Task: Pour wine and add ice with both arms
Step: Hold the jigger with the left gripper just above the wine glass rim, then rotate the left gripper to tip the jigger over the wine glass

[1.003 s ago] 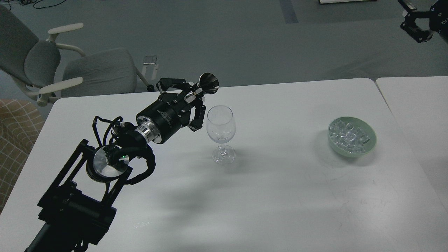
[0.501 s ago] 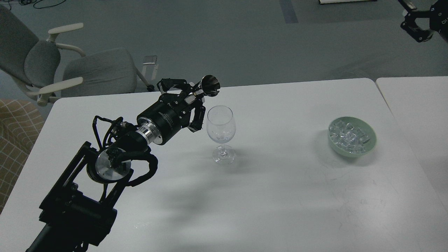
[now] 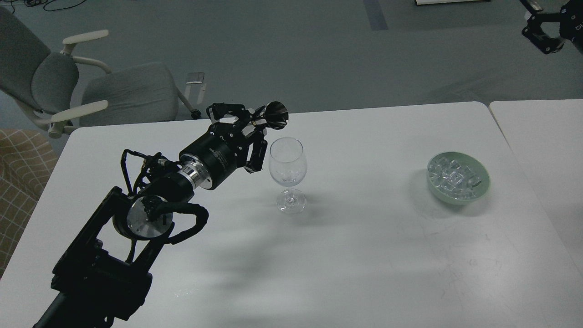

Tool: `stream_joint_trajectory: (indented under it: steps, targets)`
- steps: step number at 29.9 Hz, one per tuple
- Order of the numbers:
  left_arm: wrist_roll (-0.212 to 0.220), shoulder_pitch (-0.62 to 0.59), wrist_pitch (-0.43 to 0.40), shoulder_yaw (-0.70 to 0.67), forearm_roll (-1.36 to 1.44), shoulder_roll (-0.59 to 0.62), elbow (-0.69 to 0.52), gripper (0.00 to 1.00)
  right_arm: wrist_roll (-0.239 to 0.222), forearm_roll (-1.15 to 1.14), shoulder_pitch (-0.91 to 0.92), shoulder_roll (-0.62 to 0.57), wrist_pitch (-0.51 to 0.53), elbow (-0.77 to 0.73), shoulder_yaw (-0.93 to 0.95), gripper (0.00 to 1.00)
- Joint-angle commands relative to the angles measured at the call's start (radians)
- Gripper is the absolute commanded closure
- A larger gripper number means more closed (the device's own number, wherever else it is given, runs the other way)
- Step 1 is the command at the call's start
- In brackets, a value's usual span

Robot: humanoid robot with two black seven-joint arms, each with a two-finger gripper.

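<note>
A clear wine glass (image 3: 286,171) stands upright on the white table (image 3: 364,255), left of centre. My left gripper (image 3: 253,130) is just left of the glass rim, shut on a small shiny metal measuring cup (image 3: 275,114). The cup lies tipped on its side above and left of the rim. I can make out no wine in the cup or the glass. A heap of clear ice cubes (image 3: 455,175) fills a pale green bowl (image 3: 459,197) at the right. My right gripper (image 3: 543,35) hangs high at the top right, away from the table, partly cut by the frame edge.
A grey office chair (image 3: 114,93) stands behind the table's far left corner. A second white table (image 3: 542,136) adjoins on the right, with a narrow gap between. A tan checked seat (image 3: 18,182) is at the left edge.
The left gripper has turned a little and the metal cup has shifted slightly right and tipped further toward the glass. The right gripper has barely moved. Glass and bowl have not moved.
</note>
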Motion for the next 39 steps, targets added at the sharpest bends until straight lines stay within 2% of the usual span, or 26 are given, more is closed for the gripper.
stream_joint_trajectory:
  steps: [1,13,39]
  targets:
    - [-0.002,0.000,-0.002,0.000,0.026,0.003,0.002,1.00,0.000,0.000,0.000,0.000,0.000,0.000,0.000,0.00]
    - [-0.016,0.002,-0.038,0.000,0.103,0.000,0.006,1.00,0.000,0.000,0.001,0.000,0.000,0.002,0.002,0.00]
    - [-0.052,0.013,-0.052,0.017,0.233,0.006,0.012,1.00,0.000,0.000,0.001,-0.002,0.000,0.008,0.002,0.00]
